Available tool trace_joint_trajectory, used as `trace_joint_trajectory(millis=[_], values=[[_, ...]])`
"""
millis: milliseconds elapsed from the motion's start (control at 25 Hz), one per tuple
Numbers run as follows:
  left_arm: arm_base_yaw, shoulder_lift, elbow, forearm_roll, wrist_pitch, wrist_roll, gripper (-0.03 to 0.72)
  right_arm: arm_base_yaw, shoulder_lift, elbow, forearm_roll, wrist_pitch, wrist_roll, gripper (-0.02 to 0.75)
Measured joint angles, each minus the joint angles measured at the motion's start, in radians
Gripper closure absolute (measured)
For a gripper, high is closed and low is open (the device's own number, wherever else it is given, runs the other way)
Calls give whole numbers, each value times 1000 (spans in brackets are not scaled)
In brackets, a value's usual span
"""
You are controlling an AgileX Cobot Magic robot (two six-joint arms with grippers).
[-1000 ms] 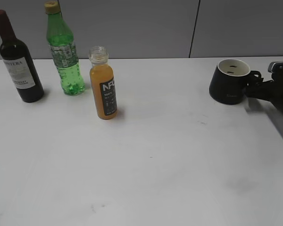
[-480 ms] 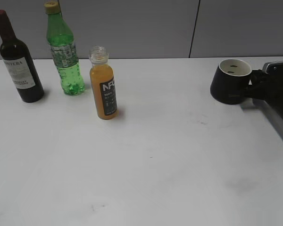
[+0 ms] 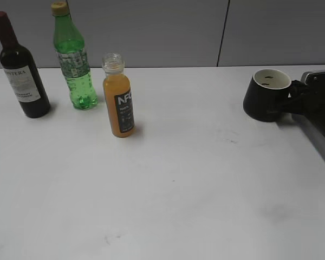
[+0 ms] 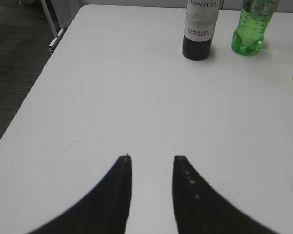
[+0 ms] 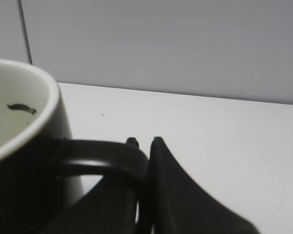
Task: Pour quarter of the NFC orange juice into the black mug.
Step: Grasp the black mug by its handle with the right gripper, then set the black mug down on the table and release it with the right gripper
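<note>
The white table fills most of the exterior view, with a grey panelled wall behind it. At the far left stands the dark wine bottle with a white label, upright, and just to its right the green plastic bottle with a yellow cap, also upright. The NFC orange juice stands upright a little nearer the camera and to the right of the green bottle, apart from it, with no cap on its clear neck and orange liquid filling it up to the shoulder. Well apart from the bottles, at the far right near the back edge of the table, is the black mug, tilted slightly with its white interior and small dark marks showing. The right gripper reaches in from the right edge and its jaws are closed on the mug's loop handle; the right wrist view shows the handle pinched between the two black fingers. The left gripper hangs over bare table at the left side, its jaws a narrow gap apart and holding nothing.
</note>
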Motion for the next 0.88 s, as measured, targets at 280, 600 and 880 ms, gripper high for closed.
trace_joint_trajectory(millis=[280, 600, 880], values=[[0, 0, 0, 0, 0, 0, 457, 10, -72, 67, -1, 40, -8, 708], [0, 0, 0, 0, 0, 0, 457, 141, -313, 283, 61, 48, -11, 709], [0, 0, 0, 1, 0, 0, 457, 403, -425, 437, 204, 46, -16, 710]])
